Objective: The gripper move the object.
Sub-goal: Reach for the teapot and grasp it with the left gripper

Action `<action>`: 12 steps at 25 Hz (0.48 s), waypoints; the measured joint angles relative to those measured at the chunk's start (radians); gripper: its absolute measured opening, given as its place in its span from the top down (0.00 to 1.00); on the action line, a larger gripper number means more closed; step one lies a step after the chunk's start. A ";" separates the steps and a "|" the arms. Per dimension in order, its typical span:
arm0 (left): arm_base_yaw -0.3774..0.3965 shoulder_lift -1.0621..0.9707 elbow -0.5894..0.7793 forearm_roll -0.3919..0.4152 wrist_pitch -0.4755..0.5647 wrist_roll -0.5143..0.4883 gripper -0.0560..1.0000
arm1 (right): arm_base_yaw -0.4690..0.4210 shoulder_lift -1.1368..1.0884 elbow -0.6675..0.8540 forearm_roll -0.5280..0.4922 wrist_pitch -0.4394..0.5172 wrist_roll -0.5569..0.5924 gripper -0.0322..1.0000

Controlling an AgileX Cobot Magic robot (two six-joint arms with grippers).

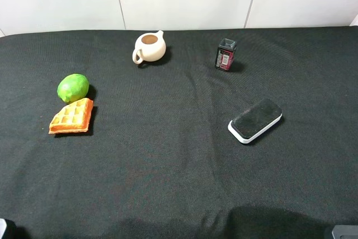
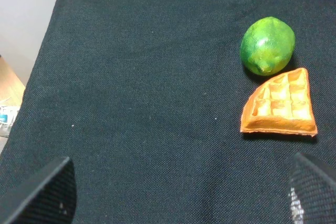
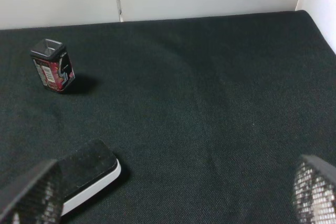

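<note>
Well back on the black cloth-covered bench (image 1: 168,172), near its far edge and left of the middle in the high view, stands the small round cream-coloured ceramic teapot (image 1: 150,47). It sits upright and open-topped, its brownish inside showing, the loop handle turned toward the near left and the short spout toward the far right. It stands clear of everything else. To its right, well apart, a small dark upright box with a red label (image 1: 226,54) stands at about the same depth. Nearer the front on the right lies a white eraser block with a black top (image 1: 255,120), set at a slant. On the left a green lime (image 1: 72,88) rests just behind an orange wedge of waffle (image 1: 71,117); whether the two touch I cannot tell.

The left tool (image 2: 176,192) hangs above the bench with its two black fingers (image 2: 42,192) spread wide, released and holding nothing. The lime and the waffle lie ahead of it. The right tool (image 3: 173,195) is likewise released, its fingers far apart over bare cloth. The eraser block is close beside one finger and the dark box is farther off. In the high view only slivers of the arms show at the near corners, well apart from the teapot.
</note>
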 joint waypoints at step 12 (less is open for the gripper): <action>0.000 0.000 0.000 0.000 0.000 0.001 0.19 | 0.000 0.000 0.000 0.000 0.000 0.000 0.33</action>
